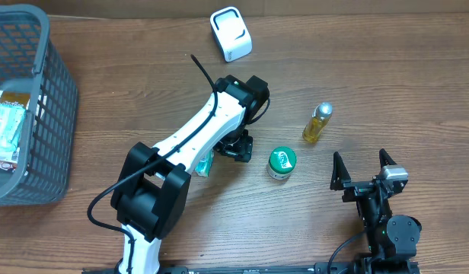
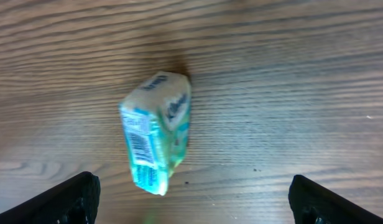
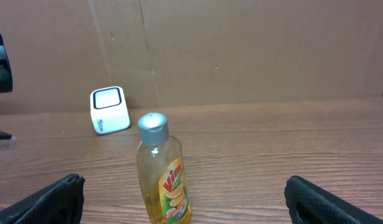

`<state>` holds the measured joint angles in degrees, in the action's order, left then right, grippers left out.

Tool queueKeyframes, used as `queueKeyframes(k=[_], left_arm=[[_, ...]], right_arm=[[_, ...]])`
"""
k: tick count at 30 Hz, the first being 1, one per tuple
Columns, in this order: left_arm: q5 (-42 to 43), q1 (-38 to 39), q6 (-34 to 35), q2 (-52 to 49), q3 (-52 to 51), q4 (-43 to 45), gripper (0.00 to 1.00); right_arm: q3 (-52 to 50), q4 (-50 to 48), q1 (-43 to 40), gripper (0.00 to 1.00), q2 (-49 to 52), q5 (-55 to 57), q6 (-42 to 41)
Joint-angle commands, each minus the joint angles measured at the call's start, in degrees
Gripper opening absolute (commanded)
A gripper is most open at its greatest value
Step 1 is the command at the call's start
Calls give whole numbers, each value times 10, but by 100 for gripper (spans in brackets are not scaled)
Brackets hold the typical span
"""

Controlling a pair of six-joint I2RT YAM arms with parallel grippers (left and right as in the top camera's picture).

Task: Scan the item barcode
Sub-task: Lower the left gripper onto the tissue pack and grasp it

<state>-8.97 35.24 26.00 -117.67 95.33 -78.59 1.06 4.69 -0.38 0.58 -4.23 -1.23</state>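
Two pairs of jaws are mine, and both stand wide open with nothing in them. The left jaws hang over the tissue pack, which lies on the table near its middle, apart from both my fingertips. The right jaws wait at the near right side, facing the yellow bottle.

I judge the pack to be light and soft: thin film over paper, so it will give under pressure and may slide on the smooth wood. I would take it across its two long sides, at the middle, with a gentle squeeze, and keep the barcode free of my fingers.

The left wrist view shows this barcode, on the side turned toward that camera. In the overhead view my own arm hides nearly all of the pack; only a teal corner shows. In return, the overhead view shows the scanner at the back of the table, well apart from the pack, and also the green-lidded jar and the basket. The left wrist view has none of these.
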Motion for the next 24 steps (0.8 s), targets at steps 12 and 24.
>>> queueKeyframes(k=[12, 24], left_arm=[[59, -53, -33, 174, -54, 61, 100], [97, -76, -26, 194, -251, 217, 98]], right_arm=[[-6, -2, -2, 100, -4, 1, 4], [-6, -2, -2, 100, -4, 1, 4]])
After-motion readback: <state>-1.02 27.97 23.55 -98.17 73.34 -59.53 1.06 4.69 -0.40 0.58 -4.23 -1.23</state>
